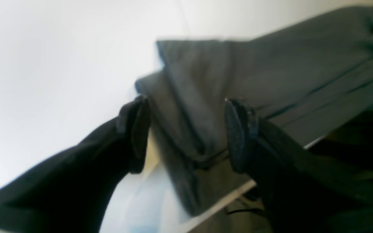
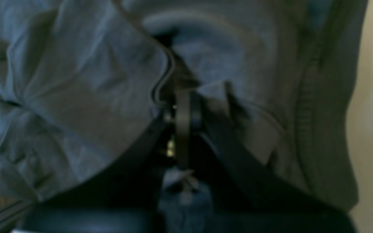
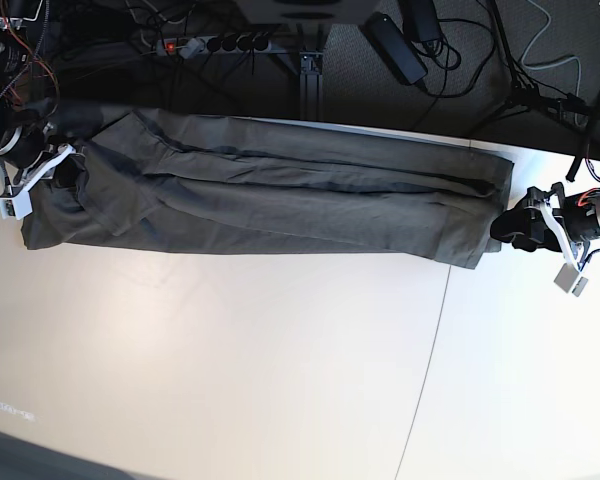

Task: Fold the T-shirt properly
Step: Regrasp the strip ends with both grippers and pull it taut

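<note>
The dark grey-olive T-shirt (image 3: 280, 195) lies stretched in a long folded band across the far part of the white table (image 3: 230, 350). My right gripper (image 3: 65, 165) is at its left end; in the right wrist view the gripper (image 2: 183, 123) is shut with bunched shirt cloth (image 2: 76, 97) pinched around it. My left gripper (image 3: 515, 228) is at the shirt's right end. In the left wrist view it (image 1: 188, 136) is open, its fingers (image 1: 238, 136) standing on either side of the folded shirt end (image 1: 270, 74).
The table's far edge (image 3: 400, 130) runs just behind the shirt, with a power strip (image 3: 220, 42) and cables on the dark floor beyond. A thin seam (image 3: 435, 330) crosses the tabletop on the right.
</note>
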{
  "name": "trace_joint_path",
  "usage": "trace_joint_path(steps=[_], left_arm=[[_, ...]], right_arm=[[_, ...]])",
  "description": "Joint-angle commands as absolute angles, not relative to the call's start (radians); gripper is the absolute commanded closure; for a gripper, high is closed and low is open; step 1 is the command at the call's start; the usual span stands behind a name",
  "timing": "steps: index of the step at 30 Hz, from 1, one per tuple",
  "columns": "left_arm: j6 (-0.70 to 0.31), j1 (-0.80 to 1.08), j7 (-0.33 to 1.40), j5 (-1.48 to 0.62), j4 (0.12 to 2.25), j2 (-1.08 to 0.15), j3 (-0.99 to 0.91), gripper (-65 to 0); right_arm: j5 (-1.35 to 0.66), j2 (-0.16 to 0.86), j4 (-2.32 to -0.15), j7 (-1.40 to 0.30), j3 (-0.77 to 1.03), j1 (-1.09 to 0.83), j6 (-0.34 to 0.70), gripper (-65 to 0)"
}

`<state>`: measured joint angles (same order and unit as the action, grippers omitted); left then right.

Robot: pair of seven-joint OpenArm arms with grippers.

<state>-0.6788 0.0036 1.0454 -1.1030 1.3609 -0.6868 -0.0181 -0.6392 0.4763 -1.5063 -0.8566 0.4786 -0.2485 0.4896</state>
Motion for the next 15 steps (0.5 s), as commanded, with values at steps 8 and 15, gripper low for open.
trace_joint_path(steps=[8, 15], left_arm=[[-0.698, 0.037, 1.006, -1.080, 1.370, -0.690, -0.028, -39.6], [-0.698, 0.062, 1.006, -1.061, 1.357, -0.659, -0.028, -39.6]], right_arm=[[-0.682, 0.496, -1.515, -0.875, 0.490, -0.239, 0.561, 0.0], [-0.692, 0.496, -1.515, -0.875, 0.490, -0.239, 0.561, 0.0]])
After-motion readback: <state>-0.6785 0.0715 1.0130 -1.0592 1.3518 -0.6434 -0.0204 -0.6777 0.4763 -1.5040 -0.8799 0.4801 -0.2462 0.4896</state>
